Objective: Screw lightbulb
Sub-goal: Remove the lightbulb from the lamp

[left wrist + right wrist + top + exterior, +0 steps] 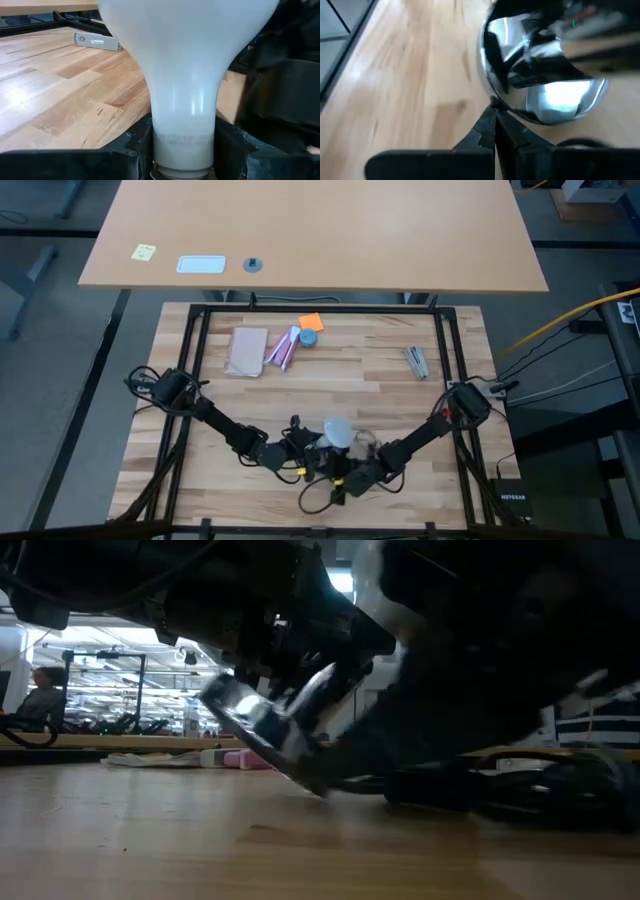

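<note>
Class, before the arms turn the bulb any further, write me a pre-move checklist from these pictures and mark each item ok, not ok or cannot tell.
1. Left gripper closed on the neck of the lightbulb: ok.
2. Right gripper shut at the rim of the silvery socket: ok, fingers pinched together there.
3. Bulb base seated in the socket threads: cannot tell, the joint is hidden.
4. Socket flat on the table: not ok, low view shows it tilted.
5. Dark cord free of the arms: cannot tell.

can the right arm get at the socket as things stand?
Probably yes: the right gripper, jaws shut, already pinches the rim of the silvery socket. The left gripper holds the lightbulb right beside it.
</note>
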Action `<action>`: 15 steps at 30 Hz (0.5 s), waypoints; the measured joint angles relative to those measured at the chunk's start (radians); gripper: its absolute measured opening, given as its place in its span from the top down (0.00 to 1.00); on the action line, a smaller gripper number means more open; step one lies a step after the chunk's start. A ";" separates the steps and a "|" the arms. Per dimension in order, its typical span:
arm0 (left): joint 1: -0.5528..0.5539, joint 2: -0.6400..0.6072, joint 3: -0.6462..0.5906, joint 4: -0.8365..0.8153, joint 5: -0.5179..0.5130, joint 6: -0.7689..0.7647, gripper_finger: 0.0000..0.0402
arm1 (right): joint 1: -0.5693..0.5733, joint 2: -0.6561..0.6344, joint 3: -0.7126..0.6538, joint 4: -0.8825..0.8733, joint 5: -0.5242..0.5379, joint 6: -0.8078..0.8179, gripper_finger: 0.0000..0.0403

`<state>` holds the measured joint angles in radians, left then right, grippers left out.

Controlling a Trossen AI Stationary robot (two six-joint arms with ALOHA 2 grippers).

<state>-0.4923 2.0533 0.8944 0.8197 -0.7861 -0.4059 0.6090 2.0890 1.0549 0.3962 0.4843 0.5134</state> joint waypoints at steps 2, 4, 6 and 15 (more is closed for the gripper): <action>0.000 0.000 0.000 -0.004 0.000 0.006 0.65 | 0.000 0.039 0.055 0.001 0.016 -0.018 0.99; 0.001 0.003 -0.001 -0.007 -0.005 -0.001 0.65 | -0.001 0.064 0.097 0.014 0.025 -0.048 0.99; 0.002 0.002 -0.002 -0.014 -0.008 -0.002 0.65 | 0.000 0.067 0.111 0.005 0.040 -0.072 0.99; 0.000 -0.002 -0.003 -0.005 -0.014 -0.002 0.65 | 0.000 0.061 0.120 -0.036 0.039 -0.115 0.99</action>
<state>-0.4919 2.0515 0.8917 0.8150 -0.7998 -0.4080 0.6094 2.1502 1.1747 0.3598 0.5230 0.3985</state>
